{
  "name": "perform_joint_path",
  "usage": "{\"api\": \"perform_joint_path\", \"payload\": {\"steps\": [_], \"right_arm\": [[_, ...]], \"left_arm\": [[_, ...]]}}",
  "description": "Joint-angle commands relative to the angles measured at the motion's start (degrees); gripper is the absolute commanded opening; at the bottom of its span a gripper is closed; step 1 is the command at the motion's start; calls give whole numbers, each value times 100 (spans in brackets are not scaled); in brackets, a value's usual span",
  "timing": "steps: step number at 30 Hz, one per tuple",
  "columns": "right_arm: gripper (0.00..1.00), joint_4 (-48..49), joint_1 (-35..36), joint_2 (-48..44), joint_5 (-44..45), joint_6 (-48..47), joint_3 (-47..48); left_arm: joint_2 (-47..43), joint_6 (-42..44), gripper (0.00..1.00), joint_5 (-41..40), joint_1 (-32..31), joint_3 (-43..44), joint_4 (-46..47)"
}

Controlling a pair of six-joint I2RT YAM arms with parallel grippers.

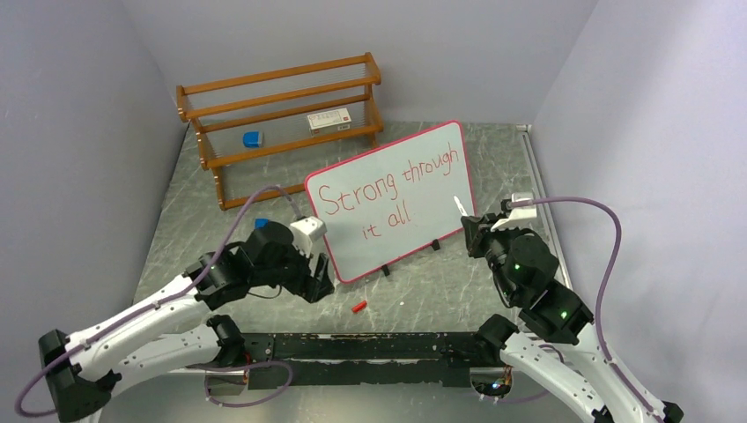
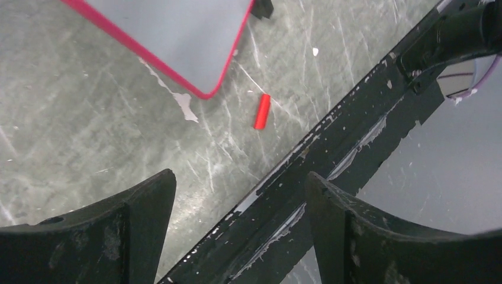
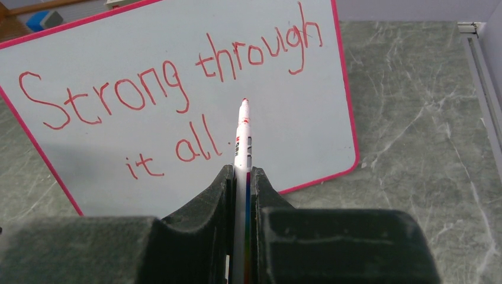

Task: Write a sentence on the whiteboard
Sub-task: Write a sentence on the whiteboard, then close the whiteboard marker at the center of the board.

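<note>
At the middle of the bench [image 1: 176,238] the whiteboard [image 1: 414,176] stands propped up, the rack [image 1: 282,123] behind it toward the far left corner. On it the sentence [image 3: 160,89] "Strong through it all" runs in red over two lines. My right pincer [image 3: 240,173] is pinching a marker [image 3: 243,136], tip aimed at the board beside "all". My left pincer [image 2: 240,183] hangs spread and empty by the board's near left corner, a red cap [image 2: 261,111] lying near the bench's near edge.
</note>
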Motion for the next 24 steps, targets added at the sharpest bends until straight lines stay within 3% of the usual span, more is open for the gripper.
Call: {"api": "perform_joint_path", "payload": {"steps": [1,9,24], "right_arm": [[0,80,-33,-101,113,-63,-55],[0,53,-30,-171,111,-26,-108],[0,23,-32,-176,161,-23,-125]], "left_arm": [[247,-564,82,-1083,-858,-62,341],[1761,-576,78,-2254,-2277,357,489],[4076,153,59,-1804,-2582,1152,754]]}}
